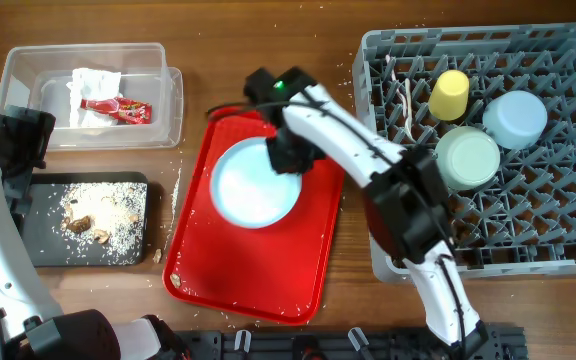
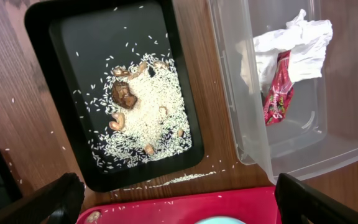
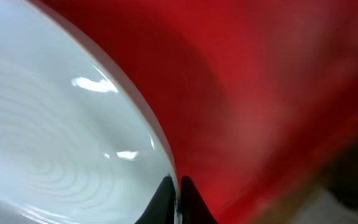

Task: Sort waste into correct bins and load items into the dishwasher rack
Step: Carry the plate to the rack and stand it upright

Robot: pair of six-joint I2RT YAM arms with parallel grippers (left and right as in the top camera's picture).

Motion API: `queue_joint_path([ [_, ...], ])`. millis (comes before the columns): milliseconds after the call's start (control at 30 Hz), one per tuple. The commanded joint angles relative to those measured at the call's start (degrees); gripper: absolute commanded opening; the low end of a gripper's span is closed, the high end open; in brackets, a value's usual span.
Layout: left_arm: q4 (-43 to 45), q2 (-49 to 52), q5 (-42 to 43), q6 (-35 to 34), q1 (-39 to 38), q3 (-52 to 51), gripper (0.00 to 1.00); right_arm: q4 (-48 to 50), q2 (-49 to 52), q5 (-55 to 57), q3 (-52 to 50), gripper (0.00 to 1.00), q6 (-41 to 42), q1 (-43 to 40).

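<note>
Off the red serving tray [image 1: 298, 262], the light blue plate [image 1: 256, 182] is being lifted, with the right gripper [image 3: 178, 200] set at its upper-right rim. From the right wrist view, its jaws are seen drawn close with only a sliver between them, and the plate's edge appears to be pinched there. The left gripper [image 2: 179, 193] is held with jaws spread wide and nothing between them, above the black tray [image 2: 39, 37] of food scraps [image 2: 138, 112] and the clear tub [image 2: 347, 155], where the crumpled napkin [image 2: 294, 40] and red wrapper [image 2: 277, 87] are found.

In the dishwasher rack [image 1: 388, 250], the yellow cup [image 1: 449, 94], light blue bowl [image 1: 515, 118] and pale green bowl [image 1: 468, 157] are already seated, and white utensils [image 1: 404, 98] can be made out along its left side. The plate is judged to be the last item to load.

The main risk lies in the grip: a broad, glossy plate taken only by a thin rim could pivot about the fingertips when raised, or slide free. If it sags, its low edge could be caught on the rack's near wall during the carry. The open slots sit close to the green bowl, so a careless lowering could knock that bowl or leave the plate propped on the pegs instead of between them.
</note>
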Motion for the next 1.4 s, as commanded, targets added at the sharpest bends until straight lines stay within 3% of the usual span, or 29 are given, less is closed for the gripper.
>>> queue_joint_path([
  [0, 0.0, 0.0, 0.1, -0.6, 0.2, 0.2, 1.00, -2.6, -10.7, 13.9, 4.0, 0.04, 4.1, -7.0],
  [267, 0.0, 0.0, 0.1, -0.6, 0.2, 0.2, 1.00, -4.7, -23.7, 27.4, 4.0, 0.04, 3.7, -19.3],
  [400, 0.0, 0.0, 0.1, -0.6, 0.2, 0.2, 1.00, -2.8, -23.5, 38.2, 2.4, 0.04, 3.8, -19.2],
  [600, 0.0, 0.0, 0.1, -0.6, 0.2, 0.2, 1.00, 6.5, -23.0, 48.2, -8.2, 0.04, 4.1, -18.5],
  [900, 0.0, 0.0, 0.1, -0.5, 0.2, 0.2, 1.00, 12.3, -22.9, 38.0, -14.0, 0.04, 3.5, -18.3],
  [933, 0.0, 0.0, 0.1, -0.5, 0.2, 0.2, 1.00, 12.5, -22.9, 35.5, -13.9, 0.14, 3.5, -18.0],
  [1000, 0.0, 0.0, 0.1, -0.5, 0.2, 0.2, 1.00, 12.5, -23.3, 31.9, -13.7, 0.65, 3.6, -17.4],
  [1067, 0.0, 0.0, 0.1, -0.5, 0.2, 0.2, 1.00, 12.1, -24.5, 27.6, -12.5, 1.00, 3.7, -16.9],
  [1200, 0.0, 0.0, 0.1, -0.5, 0.2, 0.2, 1.00, 8.8, -31.6, 19.8, -10.5, 1.00, 4.4, -16.7],
  [1367, 0.0, 0.0, 0.1, -0.5, 0.3, 0.2, 1.00, -0.2, -45.5, 19.0, -11.9, 1.00, 11.4, -13.8],
])
